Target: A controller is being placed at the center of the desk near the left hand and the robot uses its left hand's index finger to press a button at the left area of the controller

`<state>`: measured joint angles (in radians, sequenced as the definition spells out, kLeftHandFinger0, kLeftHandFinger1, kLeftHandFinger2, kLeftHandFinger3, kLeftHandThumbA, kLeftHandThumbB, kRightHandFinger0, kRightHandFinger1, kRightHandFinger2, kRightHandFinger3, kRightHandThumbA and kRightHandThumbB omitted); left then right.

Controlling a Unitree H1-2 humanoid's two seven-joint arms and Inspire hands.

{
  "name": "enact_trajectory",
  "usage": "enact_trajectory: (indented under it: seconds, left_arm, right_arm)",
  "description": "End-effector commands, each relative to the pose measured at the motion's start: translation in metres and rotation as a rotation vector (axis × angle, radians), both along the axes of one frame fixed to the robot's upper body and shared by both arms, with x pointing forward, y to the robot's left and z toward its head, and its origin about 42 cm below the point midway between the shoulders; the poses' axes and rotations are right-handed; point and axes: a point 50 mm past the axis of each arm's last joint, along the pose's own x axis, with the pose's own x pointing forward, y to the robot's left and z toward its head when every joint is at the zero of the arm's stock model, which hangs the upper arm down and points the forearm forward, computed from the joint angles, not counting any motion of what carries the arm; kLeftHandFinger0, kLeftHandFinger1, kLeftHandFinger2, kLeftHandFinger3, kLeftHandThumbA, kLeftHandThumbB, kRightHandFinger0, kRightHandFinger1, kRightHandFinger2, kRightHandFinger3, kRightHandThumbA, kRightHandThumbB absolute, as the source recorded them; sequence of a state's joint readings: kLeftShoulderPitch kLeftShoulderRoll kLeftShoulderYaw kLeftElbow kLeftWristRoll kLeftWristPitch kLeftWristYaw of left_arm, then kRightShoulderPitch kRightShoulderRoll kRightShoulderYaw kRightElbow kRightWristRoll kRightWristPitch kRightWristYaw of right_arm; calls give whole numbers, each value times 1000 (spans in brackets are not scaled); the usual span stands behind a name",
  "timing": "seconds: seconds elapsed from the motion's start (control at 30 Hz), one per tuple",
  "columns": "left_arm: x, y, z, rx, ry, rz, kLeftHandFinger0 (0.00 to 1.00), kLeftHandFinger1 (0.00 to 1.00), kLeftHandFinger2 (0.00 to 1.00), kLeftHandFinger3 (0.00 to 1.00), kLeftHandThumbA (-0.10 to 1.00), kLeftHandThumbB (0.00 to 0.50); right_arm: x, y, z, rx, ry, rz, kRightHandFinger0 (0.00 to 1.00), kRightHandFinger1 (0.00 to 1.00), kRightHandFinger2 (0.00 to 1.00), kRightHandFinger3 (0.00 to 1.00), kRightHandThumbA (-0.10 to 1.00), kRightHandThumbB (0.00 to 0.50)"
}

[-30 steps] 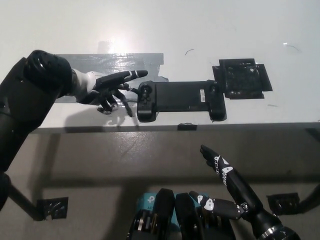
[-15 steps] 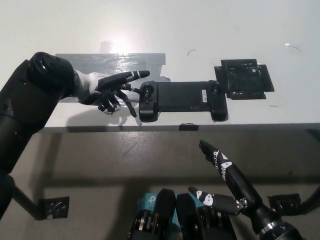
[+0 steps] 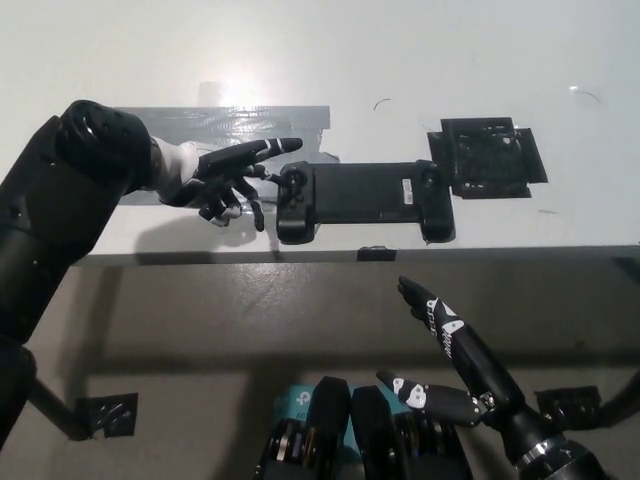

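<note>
Item: long black plastic handheld game controller (image 3: 360, 200), lying flat and lengthwise near the front edge of the white desk top (image 3: 450, 60), about mid-desk. Its left grip end, with a round stick and small buttons, faces the working hand; its right end lies just beside a square of black tape (image 3: 487, 157).

Left hand (image 3: 225, 175): holds nothing; one finger extended straight toward the controller's left end, its tip at the upper left corner of the grip, the remaining fingers curled downward and apart. Whether the tip already touches cannot be told.

Right hand (image 3: 450, 365): black, resting low in front of the desk edge, fingers spread, empty.

Also present: strip of grey tape (image 3: 225, 122) on the desk behind the left hand; small black block (image 3: 374, 253) at the desk's front edge.

Handling note: the press should probably come nearly straight down on the chosen button, light and brief, with the curled fingers kept clear of the stick (a sideways push may slide the unfixed controller rightward).

Markings: a small pale label near the controller's right end, too small to read; white marks on both hands, illegible.
</note>
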<state>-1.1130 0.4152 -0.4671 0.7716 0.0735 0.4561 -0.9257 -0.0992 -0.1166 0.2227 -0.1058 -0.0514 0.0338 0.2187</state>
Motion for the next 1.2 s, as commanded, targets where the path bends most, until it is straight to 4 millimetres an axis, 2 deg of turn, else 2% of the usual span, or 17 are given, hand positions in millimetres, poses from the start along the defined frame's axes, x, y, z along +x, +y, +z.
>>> enact_trajectory:
  seconds: [0.0, 0.13, 0.2, 0.3, 0.37, 0.5, 0.7, 0.87, 0.97, 1.17]
  left_arm:
    - [9, -10, 57, -39, -64, -31, 0, 0, 209, 1000, 1000, 467]
    - [8, -10, 60, -26, -73, -41, 0, 0, 230, 1000, 1000, 451]
    - [8, -9, 59, -26, -70, -40, 0, 0, 219, 1000, 1000, 460]
    - [7, -8, 55, -8, -70, -36, 0, 0, 257, 1000, 1000, 467]
    - [7, -8, 52, -11, -70, -34, 30, 35, 335, 1000, 1000, 470]
    - [4, -8, 44, -7, -63, -35, 0, 99, 478, 1000, 1000, 479]
    - [2, -11, 24, -17, -5, -42, 0, 108, 474, 1000, 1000, 476]
    - [1, -12, 18, -15, 8, -46, 0, 1, 352, 1000, 1000, 443]
    - [0, -12, 17, -11, 0, -47, 0, 0, 324, 1000, 1000, 436]
    - [-1, -9, 16, -19, -5, -39, 0, 1, 357, 1000, 1000, 432]
  right_arm:
    - [7, 0, 17, -6, -66, 21, 1000, 1000, 1000, 1000, 729, 215]
    - [8, 1, 18, -9, -69, 23, 1000, 1000, 1000, 1000, 746, 224]
    - [8, 1, 18, -10, -71, 22, 1000, 1000, 1000, 1000, 749, 225]
    - [9, 2, 19, -12, -72, 21, 1000, 1000, 1000, 1000, 751, 226]
    - [9, 2, 19, -8, -66, 23, 1000, 1000, 1000, 1000, 752, 228]
    - [9, 2, 19, -12, -67, 26, 1000, 1000, 1000, 1000, 757, 227]
    - [9, 2, 18, -10, -67, 32, 1000, 1000, 1000, 1000, 755, 225]
    - [9, 3, 18, -19, -74, 35, 1000, 1000, 1000, 1000, 756, 222]
    - [9, 3, 18, -22, -75, 38, 1000, 1000, 1000, 1000, 760, 224]
    - [10, 4, 18, -21, -74, 40, 1000, 1000, 1000, 1000, 759, 221]
